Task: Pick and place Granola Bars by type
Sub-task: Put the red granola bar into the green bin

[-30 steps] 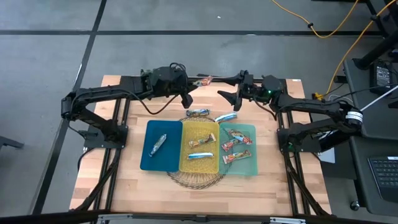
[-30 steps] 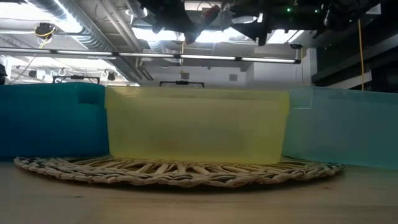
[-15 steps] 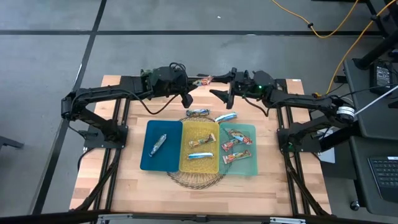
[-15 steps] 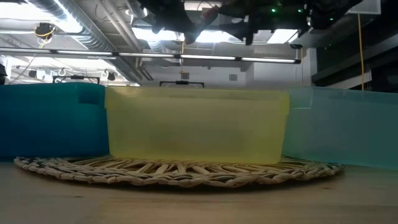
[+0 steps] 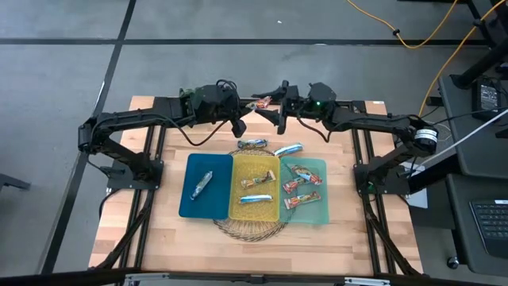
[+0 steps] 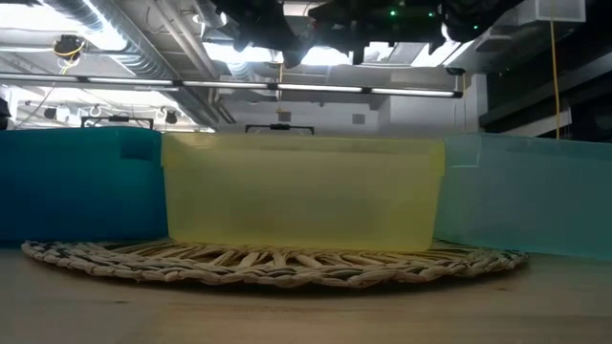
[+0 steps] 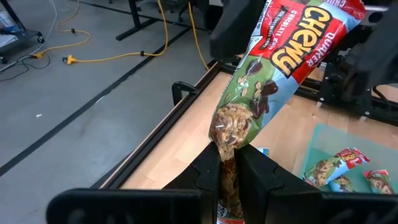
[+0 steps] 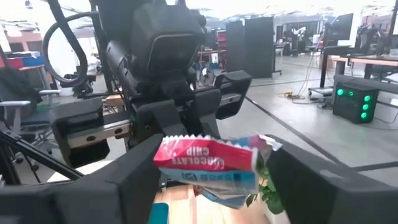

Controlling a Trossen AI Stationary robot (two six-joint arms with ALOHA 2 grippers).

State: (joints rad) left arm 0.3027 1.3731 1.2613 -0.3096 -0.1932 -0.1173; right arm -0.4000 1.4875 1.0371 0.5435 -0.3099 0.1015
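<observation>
Worktop (image 5: 159,238) of pale wood carries a woven mat (image 5: 250,230), and on it three bins stand side by side, seemingly one per type: a blue bin (image 5: 190,206) at left with one silvery bar (image 5: 202,183), a yellow bin (image 5: 238,208) in the middle with one blue-white bar and one tan-brown bar, a pale green bin (image 5: 317,213) at right with several red bars (image 5: 300,187). Two more blue-white bars (image 5: 253,144) lie loose on the worktop just beyond the bins, not yet sorted.

Both arms meet at the far edge, above the worktop — this looks like a handover, since the red bar belongs in the right-hand bin and the left arm holds it.

The left pincer (image 7: 229,167) is pressed together on one end of a red Chewy bar (image 7: 273,68), which sticks out from it toward the other arm; in the high view that bar (image 5: 262,102) hangs in the air between the two arms.

The right pincer (image 8: 211,171) is spread wide, one finger on each side of the bar's free end (image 8: 208,165). The fingers (image 8: 118,186) bracket the wrapper without visibly pinching it, so I judge the grip not yet made — closing on it seems the next move.
</observation>
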